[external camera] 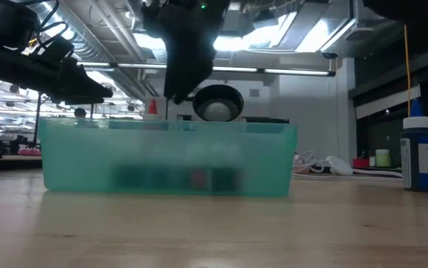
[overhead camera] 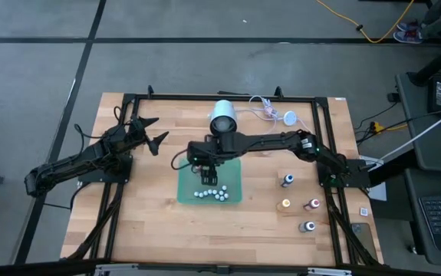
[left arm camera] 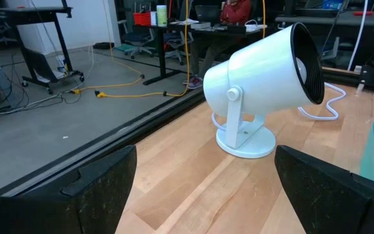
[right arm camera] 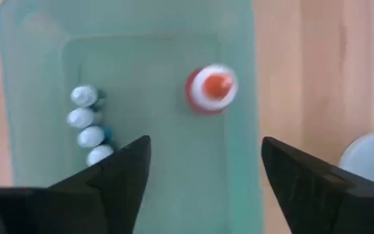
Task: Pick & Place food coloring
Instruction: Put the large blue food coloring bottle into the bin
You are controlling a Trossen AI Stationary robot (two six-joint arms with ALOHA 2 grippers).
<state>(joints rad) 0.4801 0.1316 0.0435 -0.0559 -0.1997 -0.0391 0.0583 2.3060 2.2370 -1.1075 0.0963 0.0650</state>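
Note:
A translucent green bin [overhead camera: 183,186] stands mid-table. In the right wrist view a red food coloring bottle [right arm camera: 211,89] with a white cap stands upright on the bin's floor. A row of several white-capped bottles [right arm camera: 86,126] stands along one wall of the bin [right arm camera: 17,97]. My right gripper [right arm camera: 203,175] hangs open over the bin, above the red bottle, with nothing between its fingers. Three more bottles stand on the wood at the right: blue [overhead camera: 287,180], orange [overhead camera: 285,204] and dark red [overhead camera: 313,204]. My left gripper [overhead camera: 153,136] waits open at the table's far left.
A white spot lamp [overhead camera: 222,116] stands just behind the bin, its white cable [overhead camera: 270,113] running toward the far right. A grey bottle [overhead camera: 308,226] stands near the right front. The low view shows the blue bottle [external camera: 420,152] right of the bin [external camera: 169,160].

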